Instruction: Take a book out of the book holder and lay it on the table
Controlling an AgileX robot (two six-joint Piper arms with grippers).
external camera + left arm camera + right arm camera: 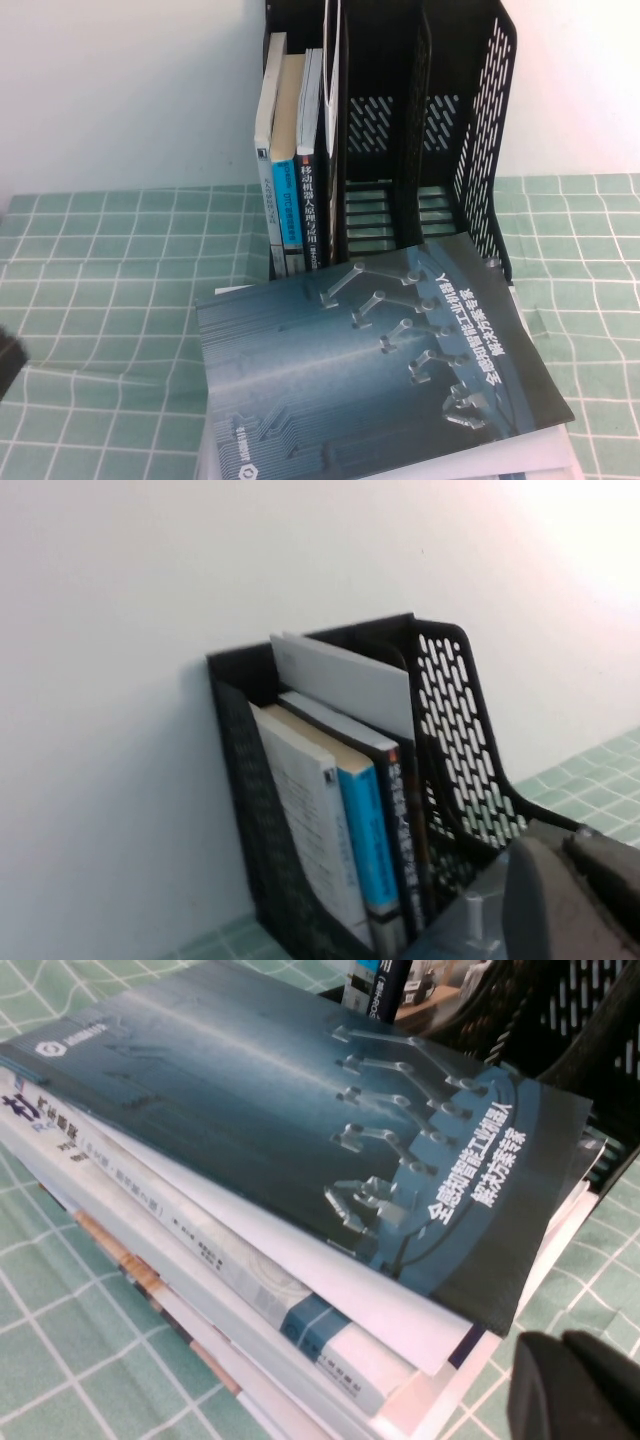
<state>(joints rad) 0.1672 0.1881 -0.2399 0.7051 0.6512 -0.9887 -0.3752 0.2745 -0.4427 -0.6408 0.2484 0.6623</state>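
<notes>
The book point(375, 365), dark blue-teal with silvery robot-arm shapes and a white title, lies flat, cover up, on a stack of other books in front of the book holder point(480, 130). The right wrist view shows it point(300, 1130) on that stack, with my right gripper point(565, 1348) shut and empty over the table point(80, 1360), just off the book's corner. My left gripper point(565, 852) is shut with nothing in it, facing the book holder point(455, 730) from the left side. A dark piece at the high view's left edge is the only sign of that arm.
Three upright books point(290, 160) and a tall pale sheet point(332, 80) fill the holder's left compartment; its other compartments hold nothing. The stack under the book point(200, 1290) has several white and pale volumes. Green checked cloth point(100, 260) lies to the left and right.
</notes>
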